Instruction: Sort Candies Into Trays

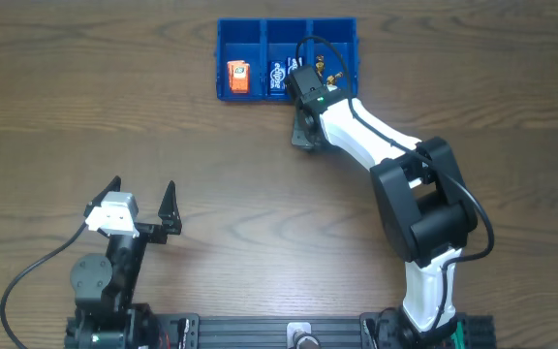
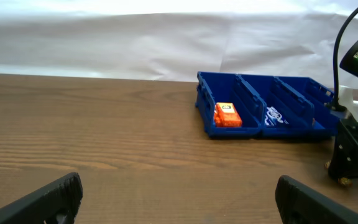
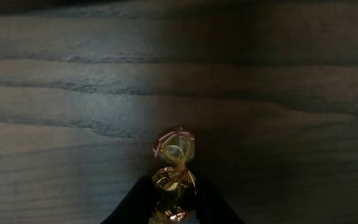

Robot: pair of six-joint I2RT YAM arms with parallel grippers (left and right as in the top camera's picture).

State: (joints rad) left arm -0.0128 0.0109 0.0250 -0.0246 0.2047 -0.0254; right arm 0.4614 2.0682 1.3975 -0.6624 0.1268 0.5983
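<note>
Top view shows the right claw down by the wooden table, just beside the blue tray, on the side nearer the arms. Its two fingers are pinched on a gold candy, which pokes out past the tips over the wood. An orange candy sits in the tray's left bin and a blue candy in the middle bin. The left claw is wide open, holds nothing, and is far from the tray.
</note>
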